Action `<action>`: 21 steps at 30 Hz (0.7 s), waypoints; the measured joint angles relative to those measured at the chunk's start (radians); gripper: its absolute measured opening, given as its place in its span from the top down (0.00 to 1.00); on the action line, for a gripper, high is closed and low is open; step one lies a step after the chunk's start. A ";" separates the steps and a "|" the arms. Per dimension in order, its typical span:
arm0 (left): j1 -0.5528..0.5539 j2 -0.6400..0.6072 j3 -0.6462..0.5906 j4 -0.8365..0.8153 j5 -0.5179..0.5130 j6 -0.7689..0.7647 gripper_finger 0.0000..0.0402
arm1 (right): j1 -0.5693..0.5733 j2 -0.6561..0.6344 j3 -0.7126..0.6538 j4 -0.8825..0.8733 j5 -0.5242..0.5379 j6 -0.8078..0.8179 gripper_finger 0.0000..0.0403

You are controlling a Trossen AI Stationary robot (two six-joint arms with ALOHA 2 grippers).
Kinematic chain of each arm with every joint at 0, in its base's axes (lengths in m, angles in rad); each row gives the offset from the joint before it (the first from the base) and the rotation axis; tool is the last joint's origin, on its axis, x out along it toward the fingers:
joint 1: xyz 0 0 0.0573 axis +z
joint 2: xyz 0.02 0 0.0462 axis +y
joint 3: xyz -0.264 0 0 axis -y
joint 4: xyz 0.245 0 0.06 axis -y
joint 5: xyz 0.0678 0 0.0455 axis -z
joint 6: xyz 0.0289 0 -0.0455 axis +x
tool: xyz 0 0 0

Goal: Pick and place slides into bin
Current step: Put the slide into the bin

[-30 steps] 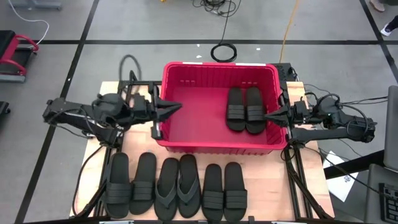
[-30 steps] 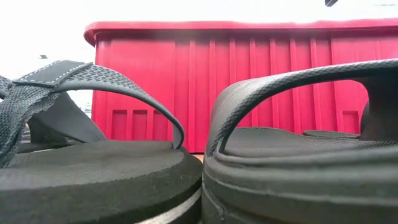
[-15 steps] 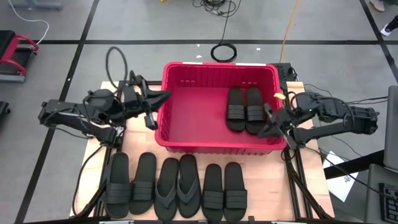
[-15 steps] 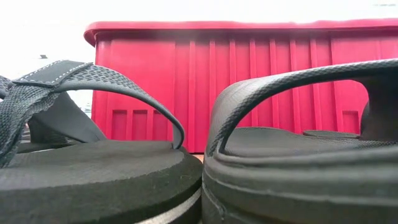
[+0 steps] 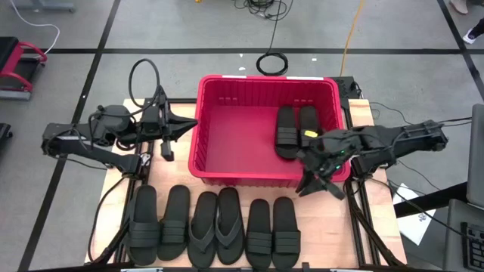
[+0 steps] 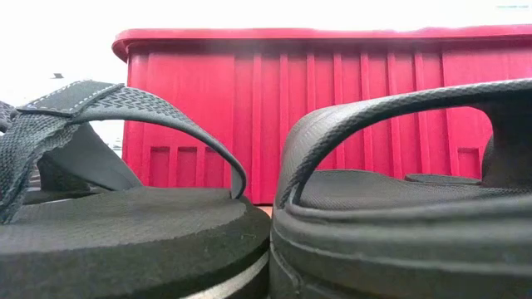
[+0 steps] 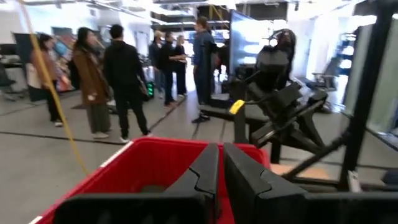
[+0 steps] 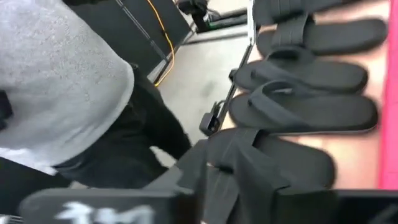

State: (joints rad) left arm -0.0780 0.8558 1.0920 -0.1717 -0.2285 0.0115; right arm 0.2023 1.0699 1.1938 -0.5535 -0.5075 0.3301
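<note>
- My right gripper point(image 5: 311, 181) hangs over the near right corner of the bin point(image 5: 198, 121), tilted down toward the table edge; its fingers are slightly open.
- Just behind that gripper, inside the bin against its right wall, two ribbed-strap slides point(image 5: 297, 132) lie side by side, flat and touching.
- In front of the gripper, on the table point(image 5: 117, 202), the nearest slide pair point(image 5: 272, 224) sits just outside the bin's front wall (the right wrist view shows the row of sandals point(image 8: 305, 112) lying beyond the dark fingers).
- Farther to that gripper's left along the same row come the two flip-flops point(image 5: 216, 227) and then another strapped pair point(image 5: 159, 224).
- My left gripper point(image 5: 187, 125) waits just outside the bin's left wall, well above the rim, fingers pressed together and holding nothing; its wrist view shows the two fingertips point(image 7: 208, 163) nearly touching, with the red rim beyond.
- People point(image 7: 118, 74) stand in the room well behind the bin.
- The low view shows only a flip-flop strap point(image 6: 125, 108) and the other flip-flop's strap point(image 6: 391, 108) up close, the bin's ribbed wall behind.
</note>
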 joint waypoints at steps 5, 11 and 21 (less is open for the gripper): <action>0.000 -0.019 0.000 -0.089 0.050 -0.003 0.94 | 0.057 0.092 0.000 0.107 -0.092 0.086 0.60; 0.000 -0.020 0.000 -0.133 0.095 -0.014 0.94 | 0.169 0.171 0.000 0.058 -0.094 0.105 0.49; 0.000 -0.021 0.000 -0.162 0.188 -0.016 0.94 | 0.254 0.321 0.000 0.030 0.060 0.265 0.48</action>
State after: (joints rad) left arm -0.0780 0.8349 1.0920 -0.3342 -0.0404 -0.0048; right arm 0.4561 1.3911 1.1938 -0.5240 -0.4471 0.5951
